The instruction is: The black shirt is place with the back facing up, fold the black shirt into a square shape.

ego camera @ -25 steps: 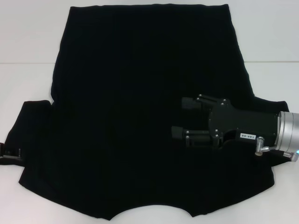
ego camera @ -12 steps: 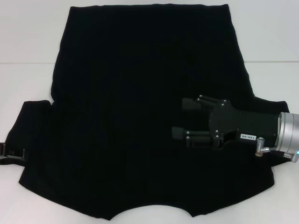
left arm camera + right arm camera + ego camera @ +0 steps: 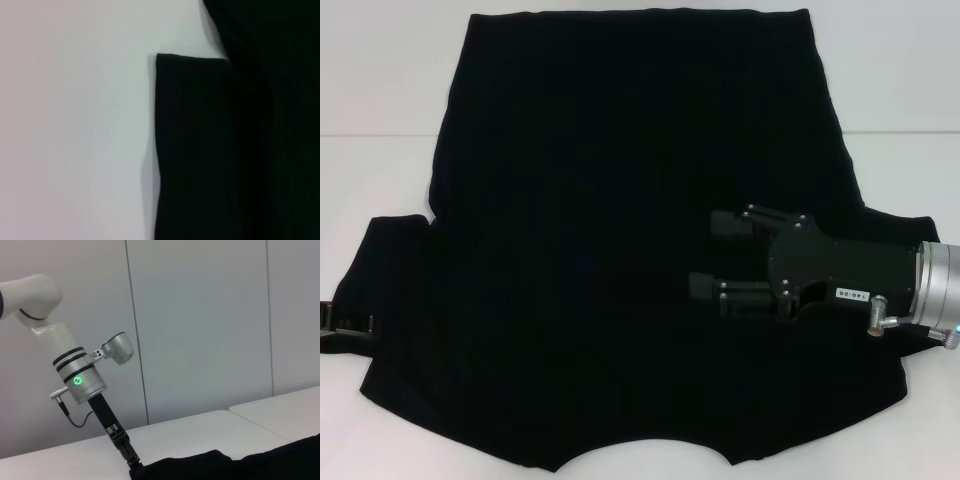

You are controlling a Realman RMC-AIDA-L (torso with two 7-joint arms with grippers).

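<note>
The black shirt (image 3: 600,200) lies spread flat on the white table (image 3: 380,80), hem at the far side and neckline at the near edge. My right gripper (image 3: 715,255) hovers over the shirt's right half, open, pointing left with nothing between its fingers. My left gripper (image 3: 342,325) sits at the outer edge of the left sleeve, mostly hidden. The right wrist view shows that left gripper (image 3: 131,462) reaching down to the shirt's edge (image 3: 240,465). In the left wrist view only the sleeve (image 3: 200,150) and part of the shirt's body on the table (image 3: 75,125) show.
White tabletop surrounds the shirt on the left, right and far sides. A seam between table panels (image 3: 370,136) runs across behind the shirt. A grey wall (image 3: 200,315) stands beyond the table.
My right gripper has not moved, still open. The shirt lies as before.
</note>
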